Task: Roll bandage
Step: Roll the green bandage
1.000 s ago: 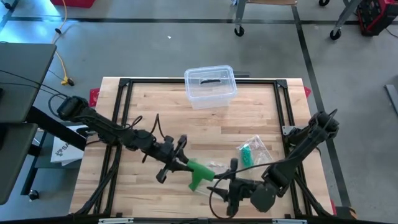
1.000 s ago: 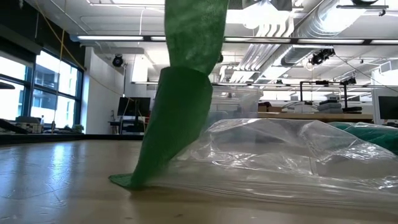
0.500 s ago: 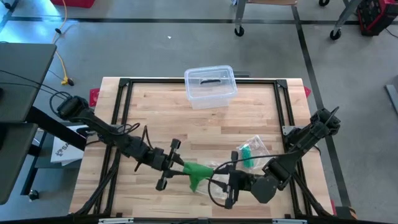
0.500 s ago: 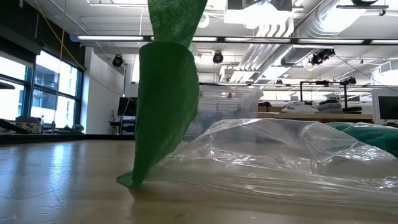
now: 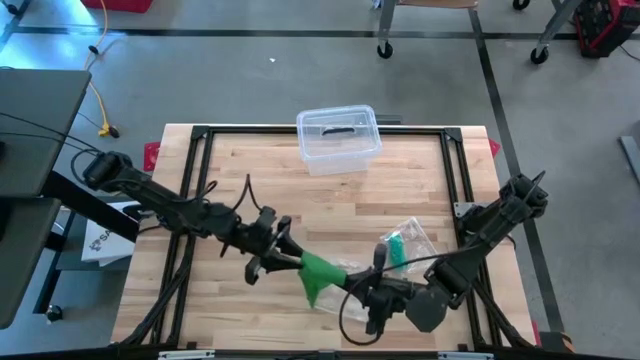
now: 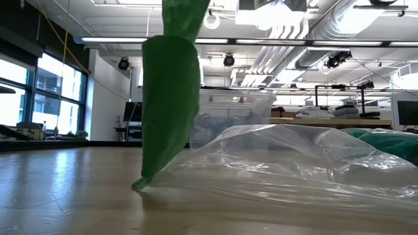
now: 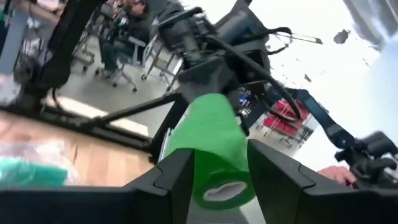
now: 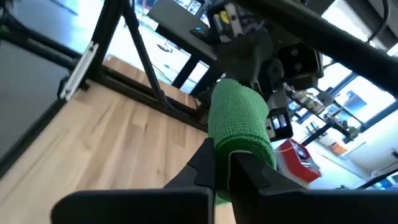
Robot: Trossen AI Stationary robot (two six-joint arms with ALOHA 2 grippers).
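Left claw clamps bandage roll; right claw pinches strip end. Bandage spans between claws above table, loose fold touching wood. Risks: slack loosens winding; strip slips from right pinch; fold snags bag.

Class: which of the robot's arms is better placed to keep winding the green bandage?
Left, probably. The left gripper clamps the bandage roll; the right gripper only pinches its loose strip.
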